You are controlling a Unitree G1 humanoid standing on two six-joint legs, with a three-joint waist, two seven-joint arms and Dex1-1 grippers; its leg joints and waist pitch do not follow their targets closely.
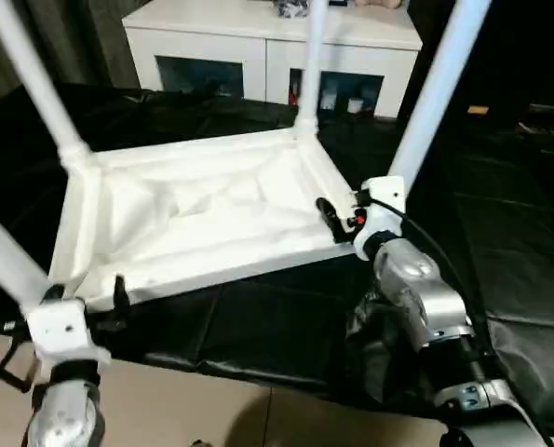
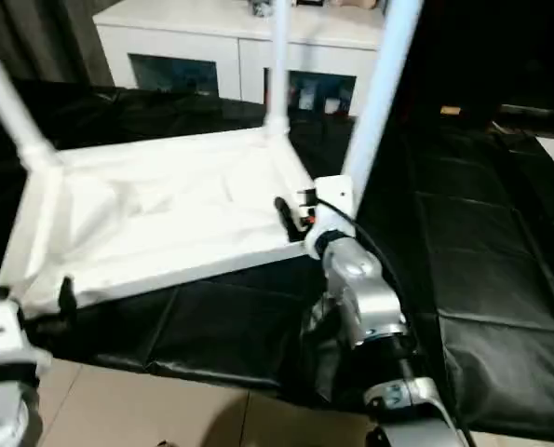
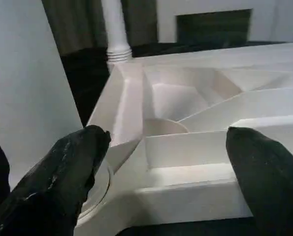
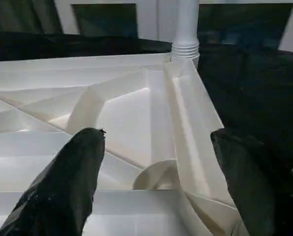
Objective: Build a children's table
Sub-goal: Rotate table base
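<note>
Four white legs stand up from the corners of the upturned tabletop, which lies ribbed side up on a black mat. Left gripper and right gripper sit at its near corners, fingers spread wide, gripping nothing.

White tabletop upside down, four legs upright
</note>
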